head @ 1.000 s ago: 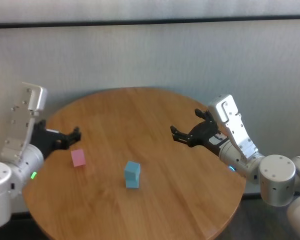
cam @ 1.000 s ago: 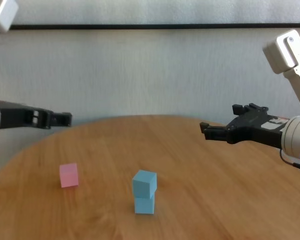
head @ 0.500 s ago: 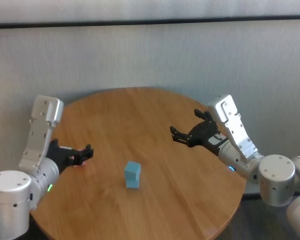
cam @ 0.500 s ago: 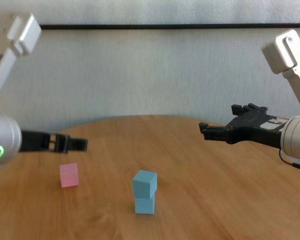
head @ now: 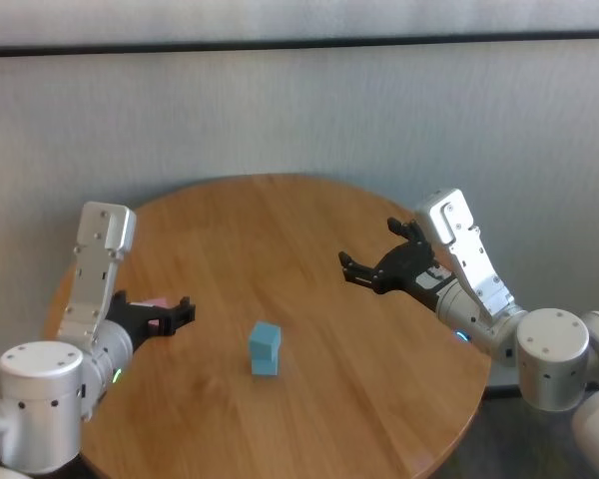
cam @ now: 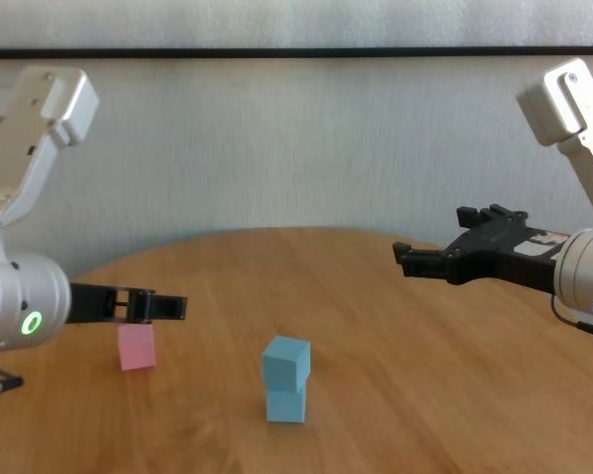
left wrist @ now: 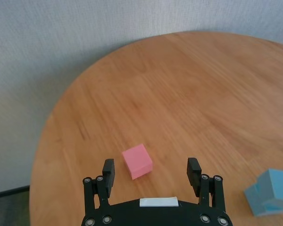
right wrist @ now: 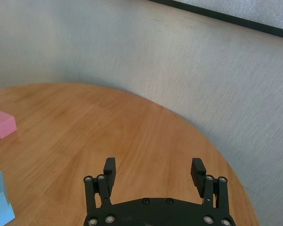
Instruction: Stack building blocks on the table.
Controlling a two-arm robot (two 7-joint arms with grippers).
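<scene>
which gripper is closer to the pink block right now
Left. The left gripper hangs open just over the pink block; the right gripper hovers open far across the table.

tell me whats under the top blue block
The top light blue block sits, twisted a little, on a second light blue block, which rests on the table. Their contact faces are covered. The pink block lies apart, below the open left gripper.
</scene>
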